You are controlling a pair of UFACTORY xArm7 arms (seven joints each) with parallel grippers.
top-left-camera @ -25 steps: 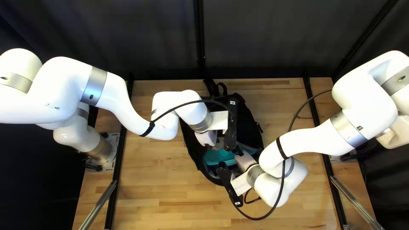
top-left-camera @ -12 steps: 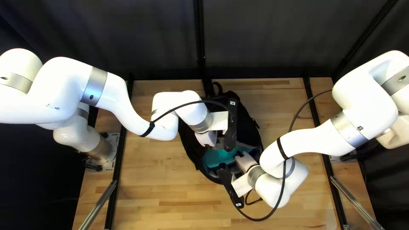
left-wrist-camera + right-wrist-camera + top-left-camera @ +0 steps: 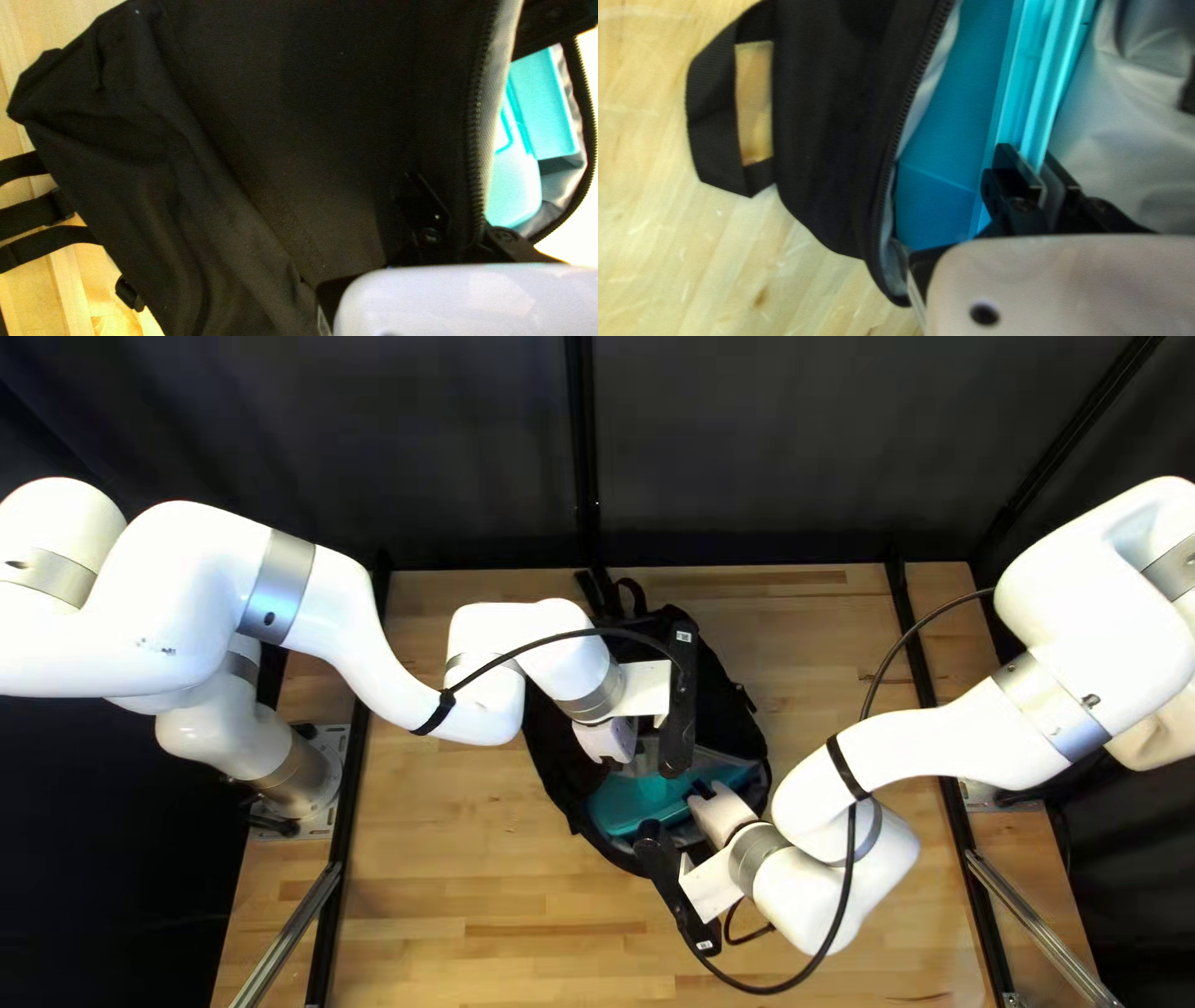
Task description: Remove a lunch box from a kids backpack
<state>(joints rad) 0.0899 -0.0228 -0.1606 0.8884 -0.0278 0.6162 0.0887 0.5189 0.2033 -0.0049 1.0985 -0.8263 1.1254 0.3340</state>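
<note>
Tabletop [image 3: 473, 871]: wood
Lunch box [image 3: 623, 807]: long axis slants across backpack [image 3: 722, 697]
Left gripper [image 3: 606, 741]: clamps backpack
Right gripper [image 3: 703, 792]: clamps lunch box

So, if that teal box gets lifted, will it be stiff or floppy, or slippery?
Probably stiff: the box has straight walls and crisp edges. Its smooth, shiny surface may be slippery. Pinched at one edge by the right tool, it might tip as it rises.
</note>
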